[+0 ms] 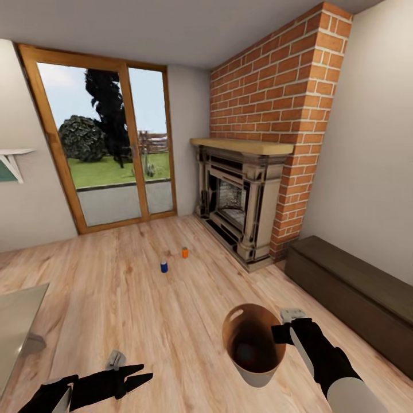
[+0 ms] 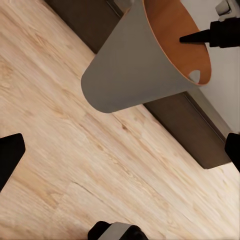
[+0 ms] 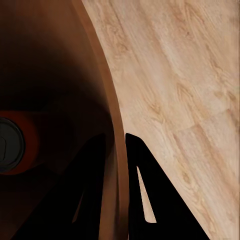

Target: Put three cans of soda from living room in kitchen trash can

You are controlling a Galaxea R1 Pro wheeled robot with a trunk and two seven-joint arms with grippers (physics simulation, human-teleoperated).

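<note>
Right gripper (image 3: 116, 187) pinching the rim of the bin (image 1: 255, 367): one black wedge-shaped finger (image 3: 90, 195) inside against the glossy brown wall, the other outside, the thin wall between them. Bin round and tapered, pale grey-white and matt on the outside, held off the floor (image 1: 149, 298), its open mouth tilted toward the head camera. Down inside the bin, an orange can (image 3: 15, 145) with a dark round top, lying at the shadowed bottom.

Left gripper (image 1: 135, 376) at the lower edge of the head view, left of the bin and apart from it, black pointed fingers spread a little, nothing between them. Black finger tips (image 2: 10, 155) at the two sides of the left wrist view, wide apart, with bare planks between.

Floor of pale wood planks, grain and knots clear, a soft shine. Beyond the bin, well apart from it, a blue can (image 1: 164, 267) and another orange can (image 1: 185, 252) upright on the planks, near each other, both small cylinders with light tops.

Right of the bin, a long low bench (image 1: 350, 287) of dark brown wood along the plain wall. Beyond the bin, a fireplace (image 1: 241, 201) with a carved stone surround, a wood mantel and a red brick chimney. Beyond the cans, wood-framed glass doors (image 1: 109, 143) with grass and trees outside. Left of the bin, the corner of a grey table (image 1: 17, 321).
</note>
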